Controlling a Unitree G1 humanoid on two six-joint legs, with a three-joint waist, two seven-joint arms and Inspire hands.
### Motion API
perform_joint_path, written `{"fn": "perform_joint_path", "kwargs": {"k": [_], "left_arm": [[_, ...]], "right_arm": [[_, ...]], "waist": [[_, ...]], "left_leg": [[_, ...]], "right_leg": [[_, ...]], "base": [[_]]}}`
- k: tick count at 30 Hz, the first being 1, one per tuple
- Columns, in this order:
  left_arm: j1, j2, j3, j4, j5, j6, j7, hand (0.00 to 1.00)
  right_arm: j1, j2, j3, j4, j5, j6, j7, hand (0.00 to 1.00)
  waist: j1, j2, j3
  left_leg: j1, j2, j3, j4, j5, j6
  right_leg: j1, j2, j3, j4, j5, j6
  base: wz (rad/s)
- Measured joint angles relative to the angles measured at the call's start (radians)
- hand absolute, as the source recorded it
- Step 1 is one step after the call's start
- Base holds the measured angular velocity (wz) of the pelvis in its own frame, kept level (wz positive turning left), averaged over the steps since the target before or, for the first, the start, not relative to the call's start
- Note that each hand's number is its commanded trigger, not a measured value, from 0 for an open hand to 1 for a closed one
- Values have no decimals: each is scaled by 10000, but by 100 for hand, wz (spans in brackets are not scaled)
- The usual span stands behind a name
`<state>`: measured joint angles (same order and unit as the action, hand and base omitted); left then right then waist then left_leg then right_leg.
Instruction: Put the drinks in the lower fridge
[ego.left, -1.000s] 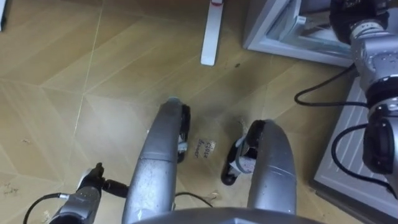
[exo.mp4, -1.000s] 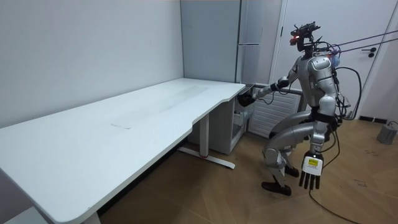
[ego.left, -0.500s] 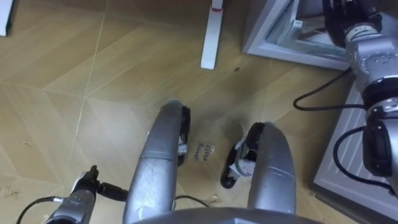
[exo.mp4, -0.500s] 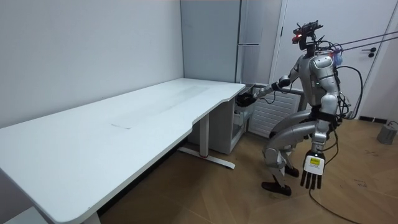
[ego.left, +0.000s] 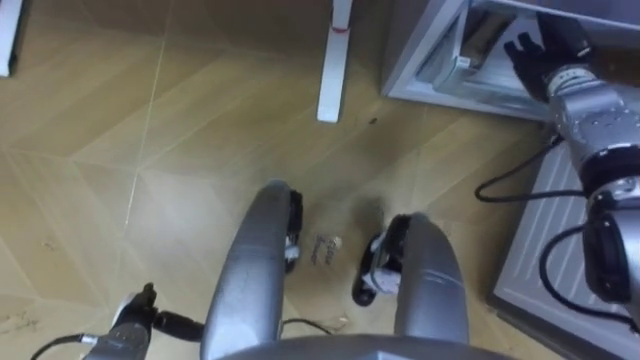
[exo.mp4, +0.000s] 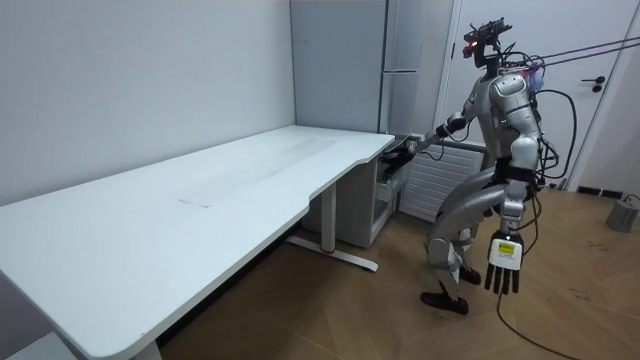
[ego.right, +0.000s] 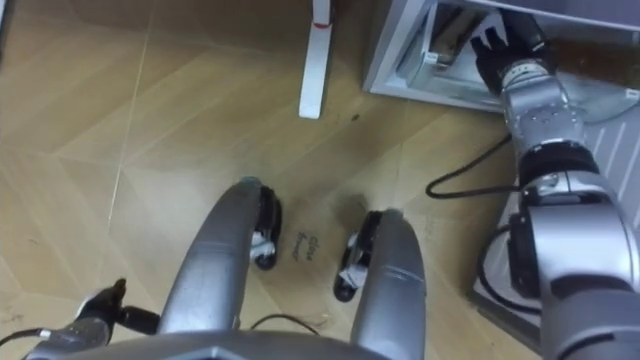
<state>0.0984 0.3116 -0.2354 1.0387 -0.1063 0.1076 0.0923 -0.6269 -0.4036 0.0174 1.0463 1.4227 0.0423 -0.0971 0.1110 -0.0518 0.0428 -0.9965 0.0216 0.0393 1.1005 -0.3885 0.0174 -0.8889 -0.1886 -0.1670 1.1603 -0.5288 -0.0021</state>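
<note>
Standing with bent knees on the wood floor, you face the fridge at 1 o'clock | right hand at its open lower compartment, fingers spread straight, gripping nothing | left hand hanging by the thigh, fingers straight | drinks: you cannot tell where.

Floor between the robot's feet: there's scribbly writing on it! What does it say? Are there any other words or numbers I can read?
Scribbled marks on the floor between the feet: too blurred to read.
Yellow-and-white tag on the back of the left hand, in the room view: print too small to read.
No other words, numbers or signs can be read.
</note>
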Motion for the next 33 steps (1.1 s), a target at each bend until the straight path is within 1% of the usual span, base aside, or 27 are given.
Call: {"fn": "perform_joint_path", "kwargs": {"k": [2,6,10,11,12,13,14,15,16,18,20,22,23,24,26,28,31,33], "left_arm": [[12,43,-5,-2,1,-55,-9,0],[15,90,3,15,-11,-129,-17,0],[15,87,59,19,7,-235,-13,0],[18,84,49,20,3,-234,5,0],[23,82,45,17,-11,-232,22,0],[17,83,48,17,-12,-232,58,0],[5,83,50,17,-7,-234,129,0],[-13,84,56,26,-6,-237,146,0],[-13,84,62,35,-7,-238,147,0],[-11,84,80,87,-2,-273,149,0],[-12,83,80,156,0,-337,146,0],[-53,84,156,305,4,-454,156,0],[-55,81,196,394,0,-521,235,0],[-49,44,354,419,0,-514,319,0],[-47,10,402,406,-2,-493,449,0],[-50,-16,418,386,-2,-504,579,0],[-45,-122,561,376,5,-503,612,0],[-40,-144,560,397,-13,-506,738,0]], "right_arm": [[135,-7,24,1,-485,9,146,0],[231,-11,31,-6,-1978,32,252,0],[270,-17,29,-67,-2772,32,261,0],[394,-20,29,-220,-3082,31,260,0],[702,-25,29,-635,-3431,21,245,0],[873,-28,29,-892,-3589,13,230,0],[1190,-47,29,-1327,-3962,-7,162,0],[1441,-88,29,-1615,-4316,-20,112,0],[1528,-96,29,-1694,-4487,-22,97,0],[2070,-115,13,-2035,-4800,-127,-109,0],[2551,-118,0,-2472,-4923,-240,-242,0],[2916,-114,3,-2768,-5161,-395,-336,0],[3185,-116,-1,-2844,-5396,-495,-388,0],[3463,-116,-11,-2898,-5743,-538,-550,0],[3789,-111,-15,-2913,-6104,-537,-791,0],[3937,-60,-15,-3013,-6364,-536,-1080,0],[3962,1,-37,-3080,-6926,-543,-1551,0],[4007,191,-81,-3092,-7200,-680,-1966,0]], "waist": [[-8,2,1],[-92,35,-14],[-220,70,-35],[-239,70,-36],[-270,93,-61],[-285,93,-61],[-318,112,-81],[-326,125,-88],[-337,136,-95],[-541,195,-152],[-593,205,-191],[-753,204,-205],[-799,183,-225],[-812,172,-228],[-817,202,-253],[-825,225,-268],[-934,227,-270],[-1052,223,-271]], "left_leg": [[236,7,21,-243,5,-2],[692,21,139,-806,73,-14],[860,33,201,-1159,162,-2],[978,69,264,-1300,194,17],[1085,108,291,-1490,241,25],[1143,108,301,-1593,279,22],[1276,128,339,-1823,344,28],[1457,198,414,-2037,396,28],[1569,210,417,-2155,422,13],[2110,231,454,-2648,526,15],[2492,280,576,-2998,580,19],[2798,251,677,-3331,667,40],[3027,215,720,-3524,699,38],[3288,233,787,-3679,701,39],[3564,295,818,-3854,707,28],[3696,393,862,-3971,721,3],[3936,376,882,-4099,730,-5],[4199,355,887,-4212,730,-5]], "right_leg": [[209,35,0,-257,50,16],[565,58,20,-815,217,1],[715,94,23,-1176,333,25],[800,137,52,-1328,387,46],[915,171,20,-1552,481,40],[967,181,15,-1665,527,41],[1087,206,-1,-1904,617,42],[1252,259,5,-2162,751,37],[1363,293,7,-2316,801,30],[1918,382,-9,-2895,984,85],[2246,432,28,-3302,1130,99],[2495,438,90,-3589,1244,142],[2681,439,135,-3746,1289,168],[2903,465,175,-3923,1325,185],[3206,566,199,-4229,1431,206],[3363,701,241,-4508,1562,191],[3581,715,271,-4644,1614,207],[3826,706,267,-4722,1614,212]], "base": [[-3],[-7],[-1],[-5],[-7],[-7],[-12],[-15],[-16],[-6],[-16],[-12],[-9],[-12],[-16],[-17],[-4],[0]]}}
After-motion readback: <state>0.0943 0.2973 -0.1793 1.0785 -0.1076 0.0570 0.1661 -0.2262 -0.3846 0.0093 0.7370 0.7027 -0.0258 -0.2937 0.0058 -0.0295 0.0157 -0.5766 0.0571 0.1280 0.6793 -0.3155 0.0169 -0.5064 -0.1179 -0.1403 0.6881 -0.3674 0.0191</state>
